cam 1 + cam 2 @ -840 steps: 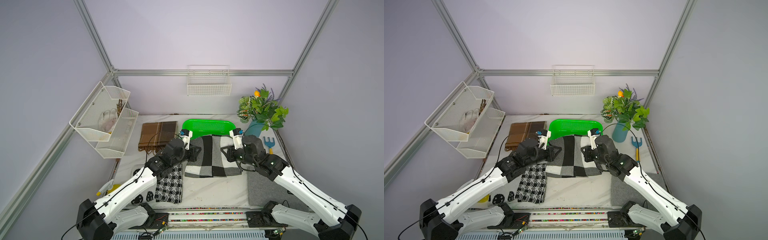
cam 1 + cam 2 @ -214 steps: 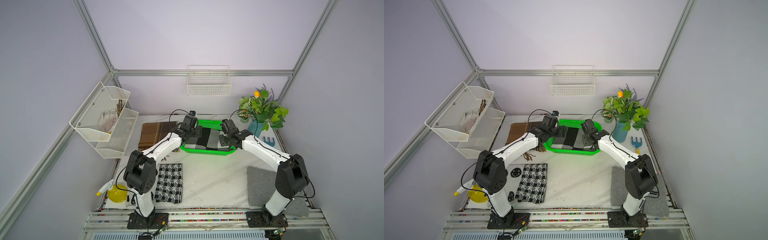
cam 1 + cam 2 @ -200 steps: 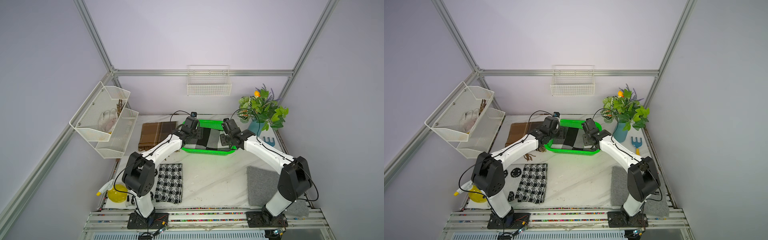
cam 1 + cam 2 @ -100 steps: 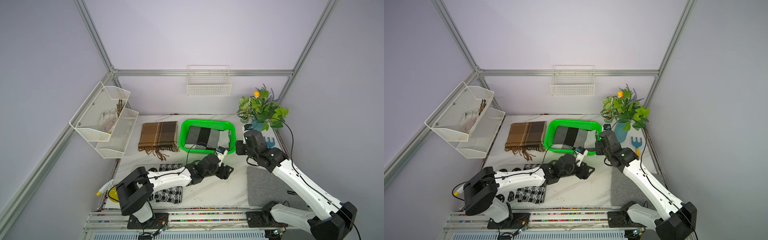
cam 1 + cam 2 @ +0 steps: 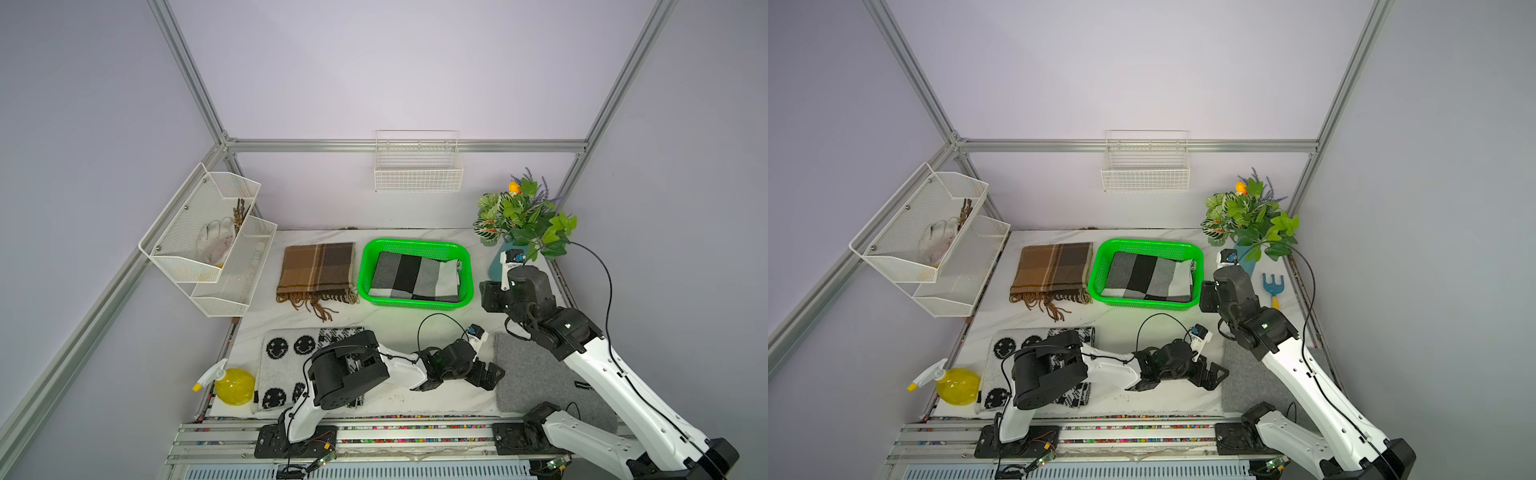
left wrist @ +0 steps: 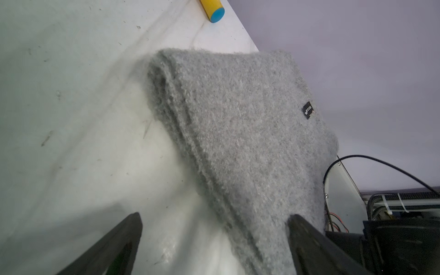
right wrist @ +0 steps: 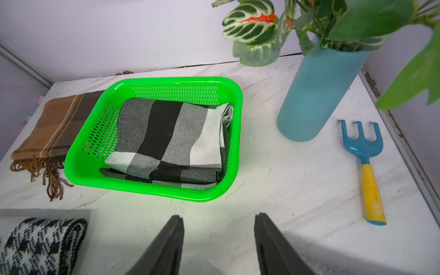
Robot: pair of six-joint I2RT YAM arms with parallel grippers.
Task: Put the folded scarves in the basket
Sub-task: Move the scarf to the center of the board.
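The folded checked scarf (image 5: 415, 277) lies inside the green basket (image 5: 411, 306) at the back of the counter (image 5: 395, 322). The left gripper (image 5: 488, 376), low by a grey cloth (image 5: 523, 374), has its jaws spread and empty. The right gripper (image 5: 488, 297), just beside the basket, has its jaws apart too.

From here the left jaws show as two dark wedges standing wide apart with nothing gripped between them. Ahead of them lies a fuzzy grey folded cloth (image 6: 238, 133) on the pale marbled surface (image 6: 71, 95), its layered edge facing the gap and a small black label (image 6: 307, 110) sewn near its far side. Beyond it a yellow handle with a blue end (image 6: 213, 8) rests near the surface's edge. A black cable (image 6: 381, 166) arcs before the lilac wall (image 6: 357, 59).
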